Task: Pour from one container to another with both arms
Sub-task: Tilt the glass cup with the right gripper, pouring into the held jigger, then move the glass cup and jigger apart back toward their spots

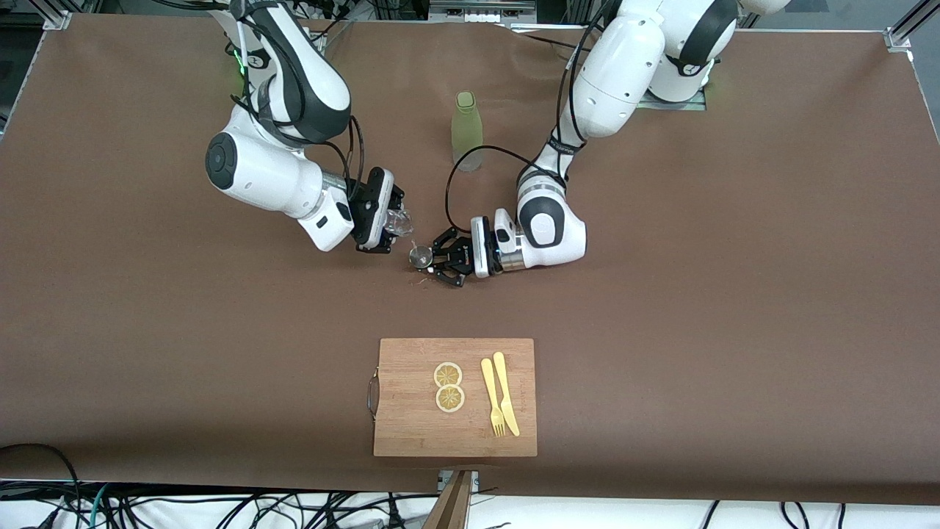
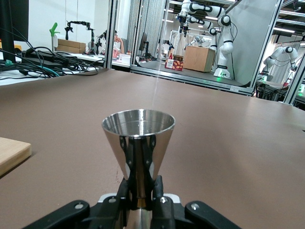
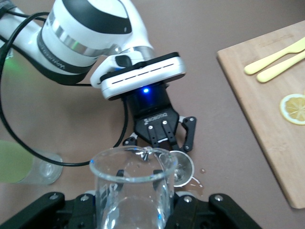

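Looking down from the front camera, I see the right gripper clamped on the clear glass tumbler, holding it tipped with its mouth toward the jigger. In the right wrist view the tumbler sits between the fingers with its rim over the jigger's open cone, and a few droplets lie on the brown table just beside the jigger.

My left gripper is closed narrow on the jigger's waist and keeps it upright near the middle of the table. From the left wrist camera the jigger stands straight, its upper cone open and shiny, the fingers pinching it below the cone. A thin pale streak runs down into the cone in that view; I cannot tell for sure whether it is liquid.

An olive-green bottle stands upright farther from the front camera than the jigger, apart from both grippers. Nearer to the front camera lies a wooden cutting board, well apart from the jigger. On it rest two lemon slices, touching each other, and beside them a yellow fork and a yellow knife lying side by side. A metal handle is on the board's edge toward the right arm's end of the table.
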### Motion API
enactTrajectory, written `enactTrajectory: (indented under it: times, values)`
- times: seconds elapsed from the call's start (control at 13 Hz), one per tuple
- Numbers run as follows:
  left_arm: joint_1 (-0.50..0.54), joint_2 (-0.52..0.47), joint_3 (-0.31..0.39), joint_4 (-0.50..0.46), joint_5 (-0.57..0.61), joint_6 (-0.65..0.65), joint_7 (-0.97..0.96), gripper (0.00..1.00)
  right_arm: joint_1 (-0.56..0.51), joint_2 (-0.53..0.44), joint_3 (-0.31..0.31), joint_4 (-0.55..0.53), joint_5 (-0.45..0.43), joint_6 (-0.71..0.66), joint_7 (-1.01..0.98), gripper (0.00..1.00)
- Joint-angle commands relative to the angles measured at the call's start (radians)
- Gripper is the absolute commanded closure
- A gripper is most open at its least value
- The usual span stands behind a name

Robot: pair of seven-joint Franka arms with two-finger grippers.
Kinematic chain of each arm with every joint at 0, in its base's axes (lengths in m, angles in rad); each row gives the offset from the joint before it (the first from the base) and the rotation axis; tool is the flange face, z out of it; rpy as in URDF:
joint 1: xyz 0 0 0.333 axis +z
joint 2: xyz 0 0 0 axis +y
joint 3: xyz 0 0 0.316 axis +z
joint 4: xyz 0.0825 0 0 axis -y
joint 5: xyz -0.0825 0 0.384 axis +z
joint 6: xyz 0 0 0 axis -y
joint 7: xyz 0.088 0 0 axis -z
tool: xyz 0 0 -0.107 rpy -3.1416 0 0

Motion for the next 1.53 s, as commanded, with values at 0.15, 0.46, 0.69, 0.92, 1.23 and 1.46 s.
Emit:
enactTrajectory:
  times: [0.15,0.46,0.69,0.92,1.23,1.46]
  values:
    - [-0.014,0.014,0.007,0.025,-0.037,0.022,0.03,1.0,-0.026,-0.027,0.013,0.0,0.124,0.028,-0.115,0.73]
    - [0.0,0.004,0.018,0.011,-0.014,-0.004,0.043,1.0,-0.101,-0.069,0.011,-0.046,0.464,-0.06,-0.457,0.74]
    - [0.023,-0.001,0.066,-0.006,0.007,-0.105,0.07,1.0,-0.155,-0.066,-0.025,-0.044,0.525,-0.198,-0.585,0.74]
    - [0.076,-0.015,0.093,-0.042,0.076,-0.221,0.07,1.0,-0.202,-0.032,-0.105,-0.039,0.541,-0.352,-0.736,0.74]
    - [0.196,-0.074,0.109,-0.107,0.264,-0.338,0.07,1.0,-0.25,0.028,-0.208,-0.039,0.554,-0.531,-0.965,0.74]
    - [0.312,-0.107,0.124,-0.125,0.429,-0.425,0.086,1.0,-0.287,0.095,-0.283,-0.036,0.554,-0.677,-1.129,0.74]
